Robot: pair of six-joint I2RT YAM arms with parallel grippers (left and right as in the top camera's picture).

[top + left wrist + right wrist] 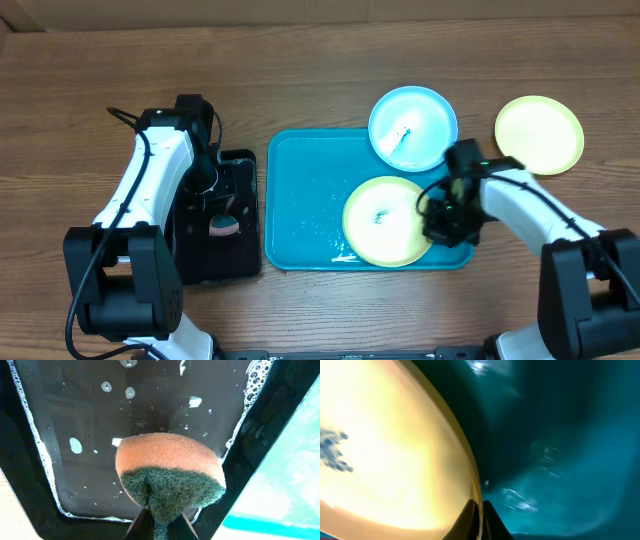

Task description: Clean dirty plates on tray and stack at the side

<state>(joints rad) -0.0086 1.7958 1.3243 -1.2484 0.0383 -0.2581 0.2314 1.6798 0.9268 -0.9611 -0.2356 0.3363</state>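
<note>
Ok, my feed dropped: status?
Left gripper shut on sponge over black tray. Right gripper shut on yellow-green plate rim, in turquoise tray. Blue plate overlaps tray corner.

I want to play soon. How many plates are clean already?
Done: one yellow-green plate sits off the tray, looking clean. Now: the right fingers pinch the rim of the smeared plate in the tray, and the left fingers hold the sponge over the soapy black tray. Left: scrubbing that plate, the blue plate, then stacking.

each arm is built from white rounded link shells and black joint housings. left arm [150, 185] and right arm [535, 210] each carry a large black boxy base block [125, 285]. thin black cables [118, 116] follow the white links. left gripper [212, 195] and right gripper [445, 215] are black.
</note>
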